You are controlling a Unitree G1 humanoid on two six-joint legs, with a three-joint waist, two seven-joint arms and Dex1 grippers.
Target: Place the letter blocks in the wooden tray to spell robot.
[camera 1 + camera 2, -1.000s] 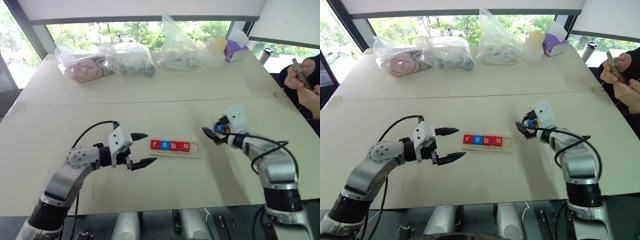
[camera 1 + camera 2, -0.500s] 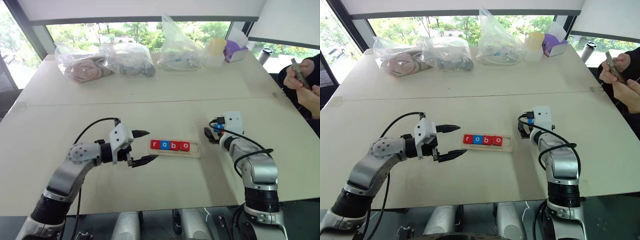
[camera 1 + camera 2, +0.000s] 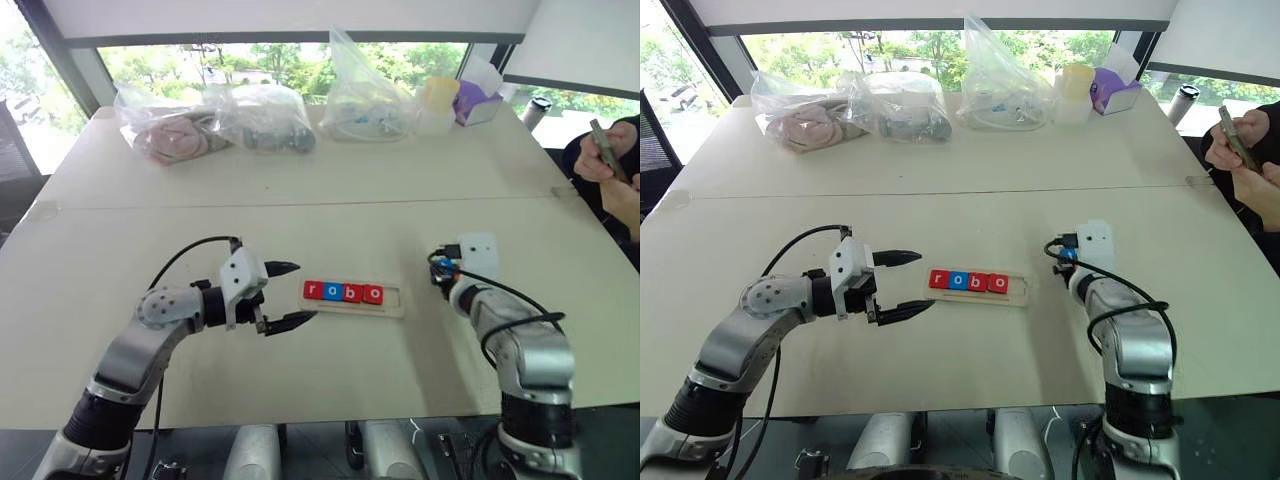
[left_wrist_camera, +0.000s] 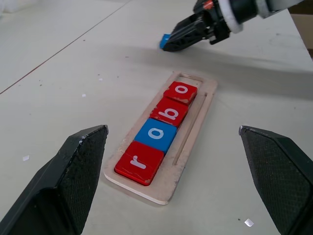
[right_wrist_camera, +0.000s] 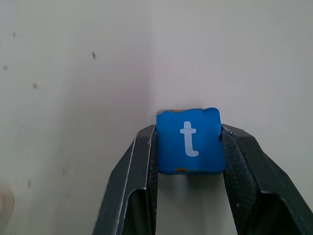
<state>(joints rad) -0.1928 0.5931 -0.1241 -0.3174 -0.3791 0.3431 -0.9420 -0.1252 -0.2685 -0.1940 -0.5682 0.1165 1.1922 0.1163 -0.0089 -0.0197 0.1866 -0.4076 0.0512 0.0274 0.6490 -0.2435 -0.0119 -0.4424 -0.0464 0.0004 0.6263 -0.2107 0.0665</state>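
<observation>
Beige table (image 3: 330, 180) spreads out beneath tall windows, three clear plastic bags (image 3: 260, 118) lined along its far edge and a person's hands (image 3: 608, 165) at the far right. Since a second ago the right gripper (image 5: 188, 164) has drawn back toward the near right side and tipped downward, and its two black fingers (image 5: 134, 161) have clamped shut on the blue t block (image 5: 190, 141). The left gripper (image 3: 285, 296) hangs just left of the wooden tray (image 3: 396, 303), pointing across it, fingers spread wide and holding nothing. Four letter blocks (image 3: 343, 292) sit in a row in the tray, three red and one blue, reading r, o, b, o; the slot at its right end is bare. The t block makes five, well right of the tray.
</observation>
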